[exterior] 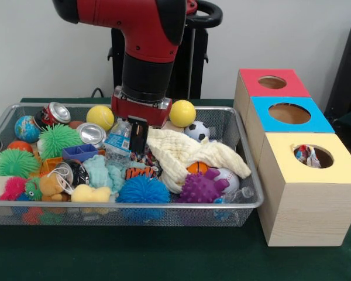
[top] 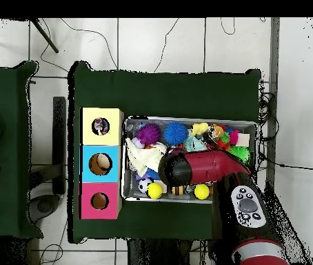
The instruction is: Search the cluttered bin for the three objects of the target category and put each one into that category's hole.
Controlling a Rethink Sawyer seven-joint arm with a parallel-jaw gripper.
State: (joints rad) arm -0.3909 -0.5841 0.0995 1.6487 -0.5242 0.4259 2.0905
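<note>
Over the wire bin [exterior: 245, 202], my arm [exterior: 149, 52] points straight down, its tool [exterior: 138, 136] clenched beside a plastic bottle [exterior: 118, 140]; I can read no label.

A table covered with a dark green cloth [exterior: 164, 257] is seen. A silver wire mesh bin [exterior: 164, 215] is set on it. Three wooden boxes with coloured tops [exterior: 307, 202] are placed just beside the bin.
</note>
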